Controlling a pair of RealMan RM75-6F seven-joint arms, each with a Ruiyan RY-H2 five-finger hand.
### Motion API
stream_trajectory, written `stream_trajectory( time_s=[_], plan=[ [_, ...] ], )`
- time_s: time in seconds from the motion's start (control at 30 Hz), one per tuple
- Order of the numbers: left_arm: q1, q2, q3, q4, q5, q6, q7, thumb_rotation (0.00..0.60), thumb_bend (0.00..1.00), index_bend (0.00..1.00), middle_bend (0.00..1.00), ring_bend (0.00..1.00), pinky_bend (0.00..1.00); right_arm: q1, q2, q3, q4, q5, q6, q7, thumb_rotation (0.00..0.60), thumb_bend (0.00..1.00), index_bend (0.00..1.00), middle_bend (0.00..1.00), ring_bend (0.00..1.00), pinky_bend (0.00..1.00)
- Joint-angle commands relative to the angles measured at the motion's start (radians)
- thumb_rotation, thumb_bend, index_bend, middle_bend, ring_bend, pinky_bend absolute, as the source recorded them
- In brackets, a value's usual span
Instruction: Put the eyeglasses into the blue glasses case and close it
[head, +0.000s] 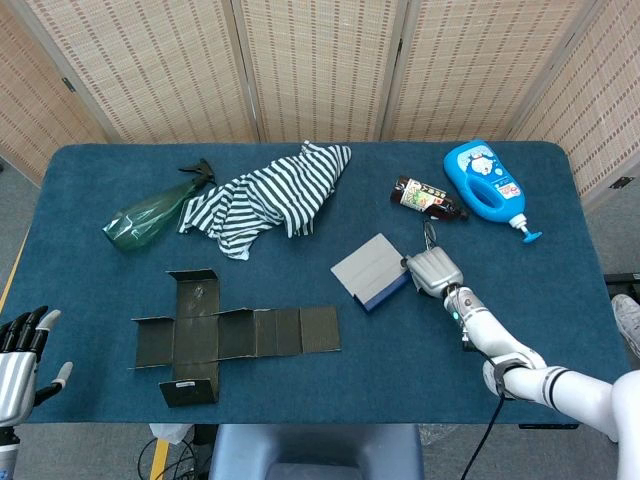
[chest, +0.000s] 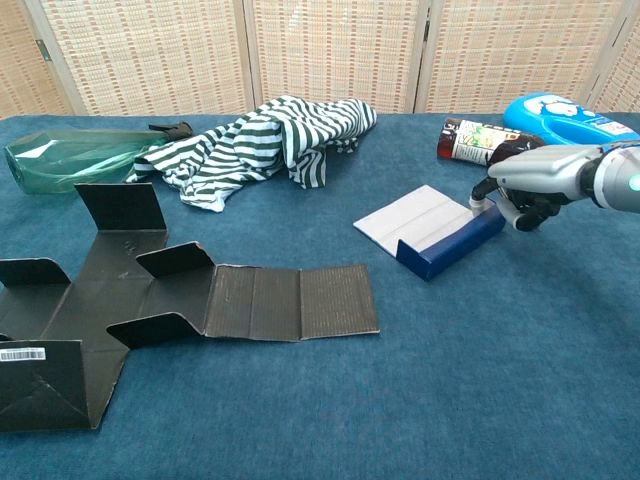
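Several bystanders crowd our table (head: 300, 400): a flattened black carton (head: 215, 333) near the front, a striped cloth (head: 268, 195) beside a green spray bottle (head: 150, 212), a small dark bottle (head: 425, 196) and a blue detergent bottle (head: 486, 184) at the far right. None lies between our right hand (head: 433, 271) and the blue glasses case (head: 375, 272). We see only a sliver of the eyeglasses (head: 430, 236), just behind that hand. Its curled fingers touch the open case's right end; a grip we cannot confirm. Our left hand (head: 20, 352), cut by the frame edge, is spread and holds nothing.
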Motion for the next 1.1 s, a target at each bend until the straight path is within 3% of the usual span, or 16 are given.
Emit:
stream_trajectory(
  time_s=[0.03,0.33,0.57,0.8,1.1],
  plan=[
    [-0.001,-0.004,0.0,0.003,0.001,-0.001,-0.003,0.6,0.32,0.17,0.14,0.15,0.19,-0.043,0.084,-0.055,-0.113,-0.066,0.038,0.009,0.6,0.88,0.38,0.99,1.0,0.89],
    [-0.011,-0.016,0.0,0.014,0.002,-0.019,-0.007,0.6,0.32,0.17,0.14,0.15,0.19,-0.135,0.19,-0.151,-0.295,-0.239,0.144,0.08,0.6,0.87,0.41,0.99,1.0,0.89],
    [-0.017,-0.022,-0.002,0.016,0.011,-0.019,-0.008,0.6,0.32,0.17,0.14,0.15,0.19,-0.135,0.16,-0.099,-0.263,-0.333,0.252,0.132,0.6,0.86,0.41,0.99,1.0,0.89],
    [-0.002,-0.019,0.0,0.02,0.0,-0.007,-0.013,0.6,0.32,0.17,0.14,0.15,0.19,-0.058,0.103,-0.093,-0.262,-0.426,0.193,0.136,0.6,0.85,0.41,0.99,1.0,0.89],
    [0.014,-0.012,0.002,0.025,-0.008,0.009,-0.026,0.6,0.32,0.17,0.14,0.15,0.19,0.029,0.038,-0.093,-0.197,-0.452,0.084,0.064,0.6,0.84,0.41,0.99,1.0,0.89]
  ],
)
